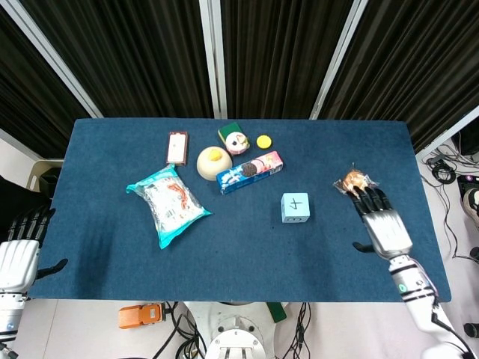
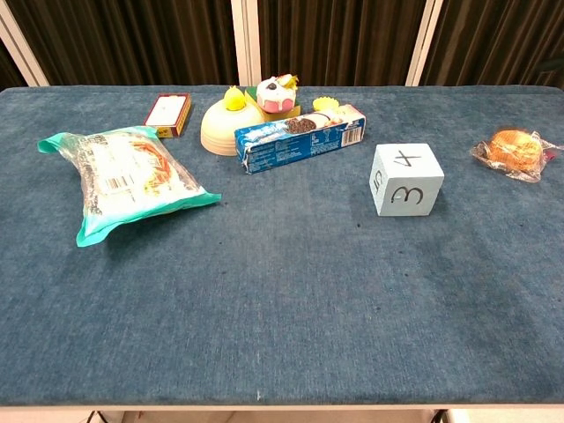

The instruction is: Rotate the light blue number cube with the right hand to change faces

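Note:
The light blue number cube (image 1: 296,207) stands right of the table's middle, with 4 on top; in the chest view the cube (image 2: 406,180) shows 3 on its front and 5 on its left side. My right hand (image 1: 382,226) hovers over the table to the right of the cube, fingers spread and holding nothing, its fingertips near the wrapped bun. My left hand (image 1: 19,256) stays off the table's front left corner, fingers apart and empty. Only my right hand's fingertips just show in the chest view, at its upper right edge.
A wrapped bun (image 1: 354,182) lies right of the cube. To its left are a blue cookie box (image 1: 249,172), a cream bowl-shaped toy (image 1: 214,162), a cupcake toy (image 1: 236,139), a yellow disc (image 1: 263,140) and a small red box (image 1: 177,146). A snack bag (image 1: 168,203) lies at left.

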Available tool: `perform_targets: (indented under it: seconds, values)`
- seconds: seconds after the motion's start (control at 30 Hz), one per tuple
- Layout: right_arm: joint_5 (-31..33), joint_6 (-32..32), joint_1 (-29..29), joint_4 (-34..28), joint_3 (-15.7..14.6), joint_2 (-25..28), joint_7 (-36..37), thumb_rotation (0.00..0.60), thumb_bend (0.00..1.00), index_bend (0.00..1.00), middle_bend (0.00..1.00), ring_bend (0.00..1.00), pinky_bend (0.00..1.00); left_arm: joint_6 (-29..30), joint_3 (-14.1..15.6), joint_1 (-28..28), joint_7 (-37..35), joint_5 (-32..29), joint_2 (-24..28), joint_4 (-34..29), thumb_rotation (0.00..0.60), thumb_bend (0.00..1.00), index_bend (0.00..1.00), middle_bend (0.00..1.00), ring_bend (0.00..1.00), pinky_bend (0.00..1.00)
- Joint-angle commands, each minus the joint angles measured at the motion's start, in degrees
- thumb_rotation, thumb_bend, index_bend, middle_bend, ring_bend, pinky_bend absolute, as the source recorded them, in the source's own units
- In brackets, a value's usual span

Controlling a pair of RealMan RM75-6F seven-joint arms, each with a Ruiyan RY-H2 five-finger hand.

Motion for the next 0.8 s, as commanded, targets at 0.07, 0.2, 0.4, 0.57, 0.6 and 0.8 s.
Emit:
perform_targets:
  seconds: [0.07, 0.2, 0.4, 0.57, 0.6, 0.8]
  values:
    - [18.7, -6.8, 11.2, -5.8, 3.9, -5.9, -18.7, 0.6, 0.09, 0.0, 0.08, 0.0, 0.12, -0.1, 0.1, 0.2, -0.4, -0.2, -0.3, 0.5, 0.6, 0.0, 0.04, 0.02, 0.0, 0.0]
    - [30.6, -6.6, 18.5, -4.0, 4.5, -11.5, -28.0, 0.6, 0.09, 0.0, 0.08, 0.0, 0.12, -0.5, 0.2, 0.3, -0.9, -0.5, -0.5, 1.2, 0.6, 0.0, 0.04, 0.02, 0.0, 0.0]
    - [44.0, -1.9, 27.5, 0.3, 4.6, -19.3, -38.6, 0.6, 0.09, 0.01, 0.08, 0.0, 0.13, -0.4, 0.3, 0.6, -2.0, -0.7, -0.7, 2.3, 0.6, 0.0, 0.04, 0.02, 0.0, 0.0]
    - [52.3, 1.7, 32.7, 2.7, 5.4, -23.0, -43.0, 0.6, 0.09, 0.05, 0.1, 0.02, 0.15, -1.0, 0.5, 0.7, -2.3, -1.2, -0.9, 2.9, 0.6, 0.0, 0.04, 0.02, 0.0, 0.0]
    - [53.5, 2.5, 33.5, 3.2, 5.5, -23.6, -43.8, 0.6, 0.1, 0.06, 0.1, 0.02, 0.15, -1.0, 0.5, 0.8, -2.4, -1.3, -0.9, 2.9, 0.6, 0.0, 0.04, 0.02, 0.0, 0.0]
    - [59.2, 5.4, 37.0, 7.3, 6.0, -26.6, -46.0, 0.6, 0.13, 0.14, 0.14, 0.05, 0.16, -1.5, 0.5, 0.8, -2.8, -1.4, -1.0, 3.2, 0.6, 0.0, 0.04, 0.02, 0.0, 0.0]
